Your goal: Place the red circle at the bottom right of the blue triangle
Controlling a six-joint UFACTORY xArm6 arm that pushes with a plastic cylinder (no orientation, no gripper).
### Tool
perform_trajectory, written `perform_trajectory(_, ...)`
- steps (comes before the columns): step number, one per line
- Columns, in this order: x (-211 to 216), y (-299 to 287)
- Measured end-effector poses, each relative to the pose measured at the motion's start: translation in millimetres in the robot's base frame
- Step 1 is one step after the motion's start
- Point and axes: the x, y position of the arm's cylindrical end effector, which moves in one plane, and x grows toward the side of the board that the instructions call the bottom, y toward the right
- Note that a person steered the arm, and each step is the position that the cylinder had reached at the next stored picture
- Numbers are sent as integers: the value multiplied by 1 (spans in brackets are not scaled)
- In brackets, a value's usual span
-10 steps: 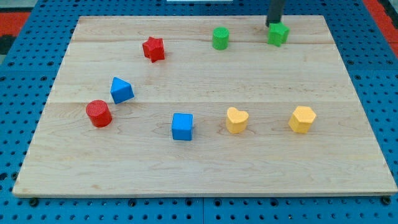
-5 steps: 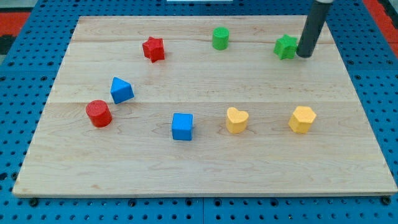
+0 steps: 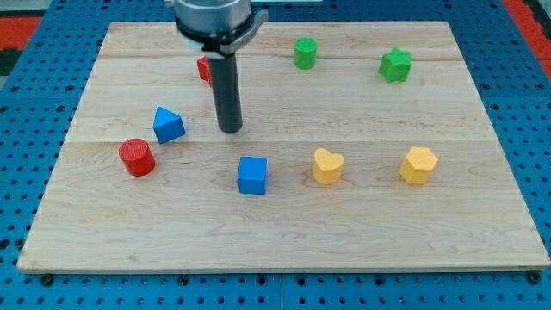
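The red circle (image 3: 136, 157) lies on the wooden board (image 3: 284, 224) at the view's left. The blue triangle (image 3: 168, 125) sits just above and to the right of it, a small gap between them. My tip (image 3: 230, 129) rests on the board to the right of the blue triangle, apart from it, and above the blue cube (image 3: 252, 175). The rod rises from the tip towards the view's top.
A red star (image 3: 203, 67) is partly hidden behind the rod. A green cylinder (image 3: 305, 52) and a green star (image 3: 395, 65) sit near the top edge. A yellow heart (image 3: 327, 165) and a yellow hexagon (image 3: 418, 164) lie at the right.
My tip has swept from beside the green star at the top right to the board's middle left, near the blue triangle. The green star was nudged slightly right and down.
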Motion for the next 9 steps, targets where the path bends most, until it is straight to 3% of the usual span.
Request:
perform_trajectory(2, 9, -91)
perform_trajectory(3, 9, -82)
perform_trajectory(4, -12, -110)
perform_trajectory(5, -15, -90)
perform_trajectory(6, 6, -3)
perform_trajectory(8, 106, -70)
perform_trajectory(9, 110, -125)
